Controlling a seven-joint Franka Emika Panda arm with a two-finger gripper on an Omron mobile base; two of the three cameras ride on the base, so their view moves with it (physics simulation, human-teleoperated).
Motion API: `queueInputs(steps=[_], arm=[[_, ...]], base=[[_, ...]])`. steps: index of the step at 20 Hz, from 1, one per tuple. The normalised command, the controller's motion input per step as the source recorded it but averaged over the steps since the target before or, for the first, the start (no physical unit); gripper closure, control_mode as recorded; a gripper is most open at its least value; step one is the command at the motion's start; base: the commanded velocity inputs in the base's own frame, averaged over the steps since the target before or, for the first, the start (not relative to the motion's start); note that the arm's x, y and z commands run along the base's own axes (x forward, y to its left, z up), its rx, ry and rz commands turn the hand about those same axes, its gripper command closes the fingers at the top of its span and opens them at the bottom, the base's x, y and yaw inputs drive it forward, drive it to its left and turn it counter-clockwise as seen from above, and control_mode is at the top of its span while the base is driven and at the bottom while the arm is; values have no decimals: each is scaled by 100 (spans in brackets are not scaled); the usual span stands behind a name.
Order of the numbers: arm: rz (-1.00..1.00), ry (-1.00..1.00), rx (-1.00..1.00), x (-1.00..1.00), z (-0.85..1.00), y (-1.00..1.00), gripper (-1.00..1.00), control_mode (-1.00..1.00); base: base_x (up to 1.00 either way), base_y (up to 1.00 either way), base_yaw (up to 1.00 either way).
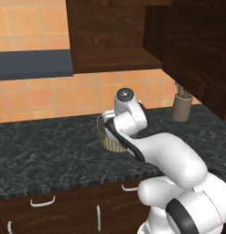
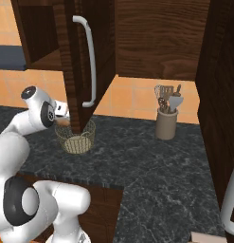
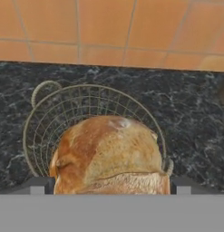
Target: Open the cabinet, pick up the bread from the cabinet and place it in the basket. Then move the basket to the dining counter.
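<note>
**One roll between the gripper's tips, above one basket**

One bread roll, golden-brown, sat between the two dark fingertips of the gripper in the hand view. The tips stood wide apart, one at each side of the roll and close against it, so the bread appeared held between them. In the right base view a sliver of the bread showed at the end of the hand, just above the rim of the basket.

One basket, round tan-gold wire mesh, stood on the black speckled worktop directly below the roll; the hand view looked down into it, with the roll covering most of its middle. In the left base view the basket was partly hidden behind the arm.

One cabinet stood open, its door swung out toward the robot with one long silver bar handle on it, the door's lower edge just above the basket. One bare shelf showed inside the cabinet in the left base view.

One beige utensil holder with several utensils stood further along the worktop, well apart from the basket. Orange wall tiles ran behind.
</note>
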Motion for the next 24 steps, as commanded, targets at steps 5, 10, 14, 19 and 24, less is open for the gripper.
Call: queueInputs(steps=[5,10,14,19,24], arm=[[7,7,0,54,-45,-4,100,-100],[11,11,0,10,-43,-4,100,-100],[12,8,2,29,-10,-3,100,-100],[12,11,0,14,-6,-11,100,-100],[12,12,2,18,-14,0,100,-100]], base=[[0,0,0],[0,0,0],[0,0,0],[0,0,0],[0,0,0]])
